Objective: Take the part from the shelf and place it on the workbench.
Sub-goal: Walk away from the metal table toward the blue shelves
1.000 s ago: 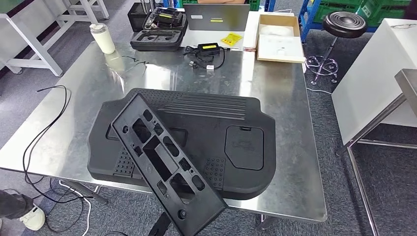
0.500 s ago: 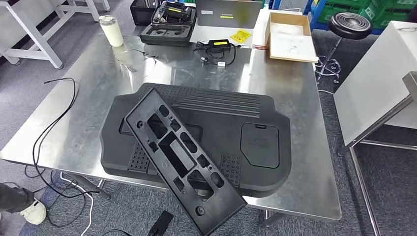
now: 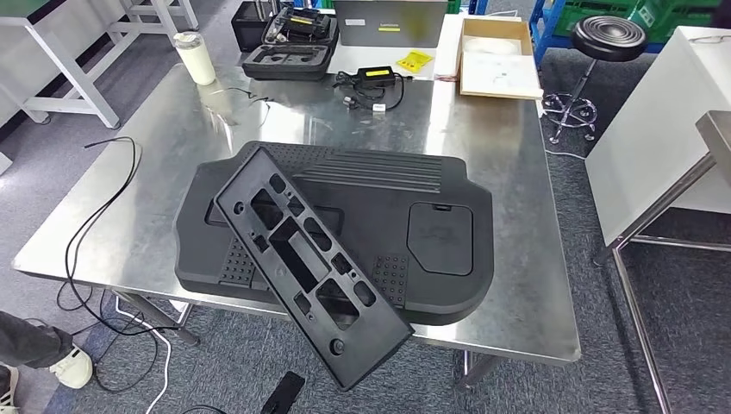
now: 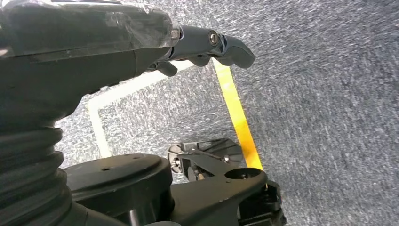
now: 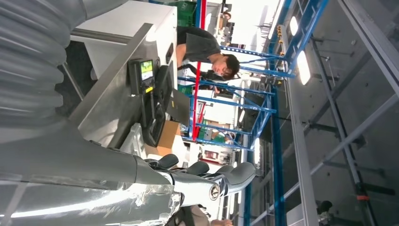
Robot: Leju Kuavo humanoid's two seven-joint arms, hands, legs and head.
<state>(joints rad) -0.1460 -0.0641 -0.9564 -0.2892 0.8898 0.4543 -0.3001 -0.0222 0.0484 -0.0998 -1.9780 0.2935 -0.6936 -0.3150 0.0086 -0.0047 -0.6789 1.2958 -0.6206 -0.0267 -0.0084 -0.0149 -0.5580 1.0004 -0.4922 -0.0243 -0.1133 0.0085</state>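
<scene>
The left hand (image 4: 207,47) has dark, screw-jointed fingers (image 4: 230,47) and a black ribbed cover; the right hand (image 5: 207,181) looks alike, its cover grey.

A steel workbench (image 3: 509,216) is being seen from above, and its near half is being taken up by a large black moulded panel (image 3: 388,233) lying flat. A long black perforated part (image 3: 306,263) is lying across that panel's left side, tilted, with its lower end jutting past the near edge. Toward the far left corner a pale cup (image 3: 195,57) is standing. Along the far edge an open black case (image 3: 289,59), a black power adapter (image 3: 377,78) with its cable, a yellow tag (image 3: 415,61) and an open cardboard box (image 3: 498,59) are being kept.
</scene>
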